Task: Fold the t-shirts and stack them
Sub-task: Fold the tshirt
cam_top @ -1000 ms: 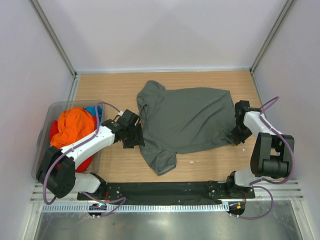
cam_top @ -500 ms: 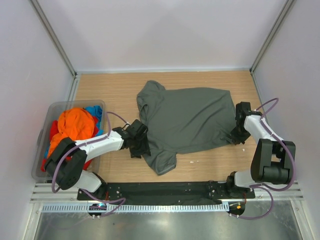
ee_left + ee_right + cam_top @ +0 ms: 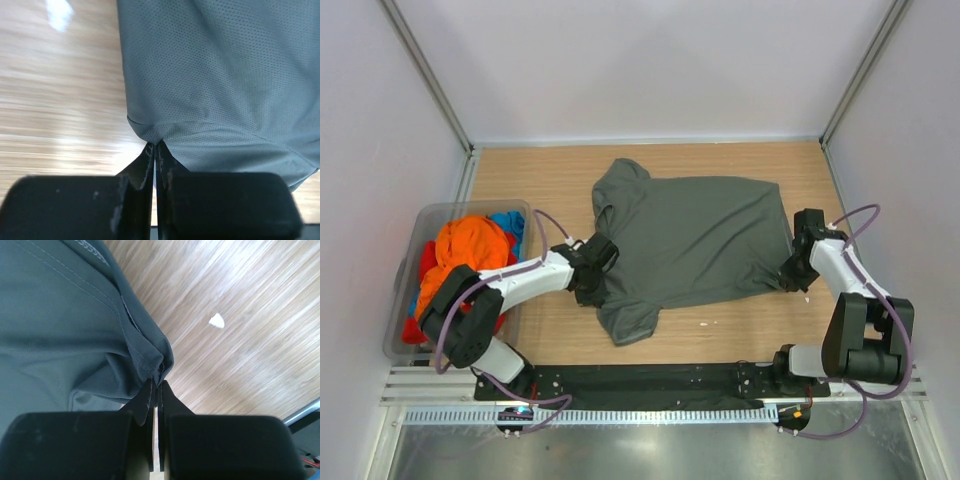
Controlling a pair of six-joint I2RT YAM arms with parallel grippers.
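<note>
grey-green t-shirt (image 3: 695,240): spread flat, centre (two edges pinched) | orange t-shirt (image 3: 470,250): bunched, far left

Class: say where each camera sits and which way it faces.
Top external: above and behind the robot, looking down at the table; both arms show.
Left wrist: rides that wrist, faces down past the left end effector, shut on the grey-green t-shirt.
Right wrist: likewise, right end effector shut on its hem.
All three share that t-shirt.
</note>
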